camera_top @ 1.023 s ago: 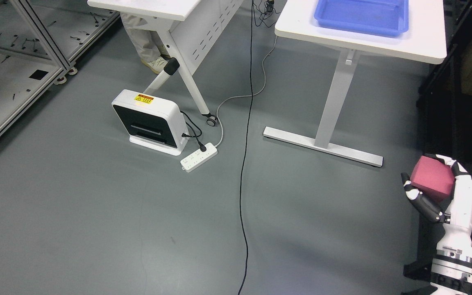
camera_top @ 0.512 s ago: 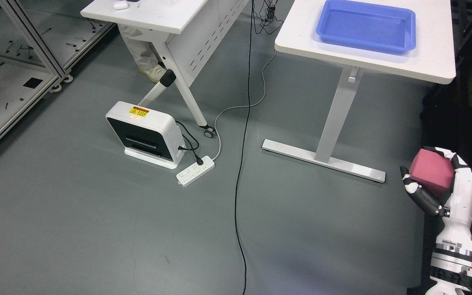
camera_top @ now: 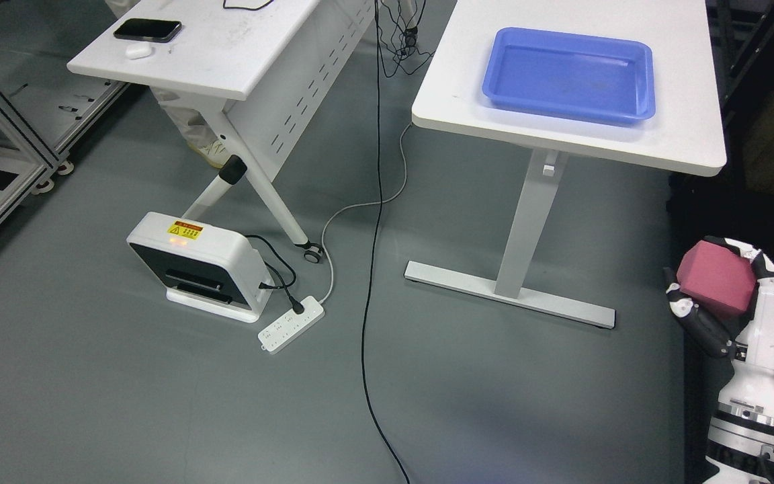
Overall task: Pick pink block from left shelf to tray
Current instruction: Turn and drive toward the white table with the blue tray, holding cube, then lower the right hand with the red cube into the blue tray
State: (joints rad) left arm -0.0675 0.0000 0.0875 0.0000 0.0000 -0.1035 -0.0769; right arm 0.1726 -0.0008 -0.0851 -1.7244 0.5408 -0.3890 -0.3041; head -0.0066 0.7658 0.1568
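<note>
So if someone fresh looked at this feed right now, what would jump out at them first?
Probably the pink block, gripped in the right hand low at the right edge, above the floor. Next, the blue tray on the white table at upper right, with nothing in it. Then the black cable trailing down the grey floor.

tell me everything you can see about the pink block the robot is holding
The pink block is a plain, dark pink cube with a matte, foam-like look and soft edges. It is tilted, one corner pointing up, with no markings visible. The right hand grips it at the picture's lower right: a black and white thumb presses its left side and white fingers curl over its top and right. It is held in the air above the grey floor, higher than the white table and well short of the blue tray on it.
</note>
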